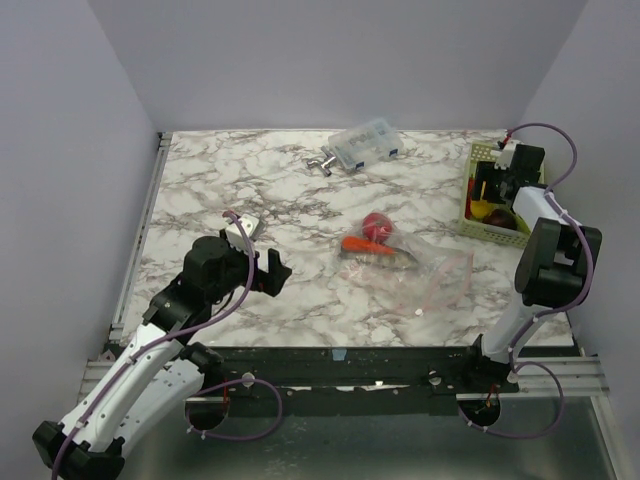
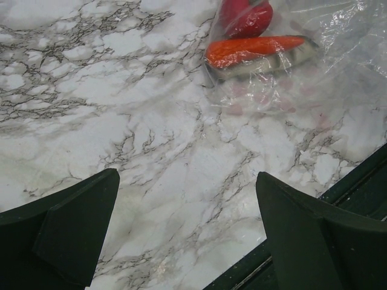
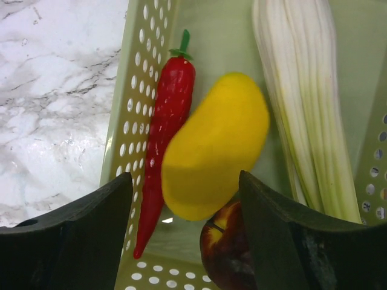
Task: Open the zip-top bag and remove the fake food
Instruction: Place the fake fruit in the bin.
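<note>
Now the left end effector (image 2: 186,181) hangs with its fingers spread wide and nothing between them, well above the marble worktop (image 1: 230,180). Just beyond it lies the zip-top bag (image 1: 430,275), flat and crinkled near the middle of the worktop, with a carrot (image 2: 254,48) and a red piece (image 2: 245,17) inside it at its far end. Whether its pink strip is sealed cannot be told.

At the far right corner, the right end effector (image 3: 184,178) points down into a pale green basket (image 3: 139,90). Its fingers stand apart and pinch nothing. Below the gap sits a yellow piece (image 3: 211,148), with a red chili (image 3: 169,115) leaning beside it, a pale stalk (image 3: 308,103) on the other side and a dark red fruit (image 3: 227,251) partly under it.

A clear box (image 1: 365,145) and a metal fitting (image 1: 322,162) rest near the back edge.
</note>
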Motion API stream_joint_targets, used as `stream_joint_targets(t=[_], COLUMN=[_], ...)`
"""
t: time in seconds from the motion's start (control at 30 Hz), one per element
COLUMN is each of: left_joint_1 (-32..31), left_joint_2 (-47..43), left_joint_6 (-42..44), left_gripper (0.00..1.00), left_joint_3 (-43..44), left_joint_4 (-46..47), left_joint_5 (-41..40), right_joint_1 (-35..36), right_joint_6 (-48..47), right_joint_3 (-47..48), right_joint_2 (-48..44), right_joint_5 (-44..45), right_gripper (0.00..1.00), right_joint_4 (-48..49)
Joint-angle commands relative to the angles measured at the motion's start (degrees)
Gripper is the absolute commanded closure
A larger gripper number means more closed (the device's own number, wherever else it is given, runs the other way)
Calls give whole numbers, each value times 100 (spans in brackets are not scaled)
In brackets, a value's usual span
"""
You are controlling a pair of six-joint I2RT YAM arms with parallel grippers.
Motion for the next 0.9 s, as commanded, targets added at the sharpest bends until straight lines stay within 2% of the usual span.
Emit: stream_joint_targets(t=[0.0,0.2,0.67,0.87], left_joint_1=[40,40,75,75], left_joint_2=[-123,-195,-402,-454], left_joint_6=[81,64,-273,-358], left_gripper=[1,1,2,1], left_joint_3=[15,-10,-149,-193], left_joint_4=[91,135,243,290], left_joint_5=[-46,98,565,604], right_joint_1=[-39,-35,-34,-33], right_joint_6=[3,-110,-800,-927], right_joint_3=[92,-30,-1135,-1347], right_joint_2=[-292,-823,-3648,-4399], right_joint_5=[44,-386,-2997,-3385], right_gripper=[24,21,20,20], right_joint_4=[-90,-312,-1714,-2100])
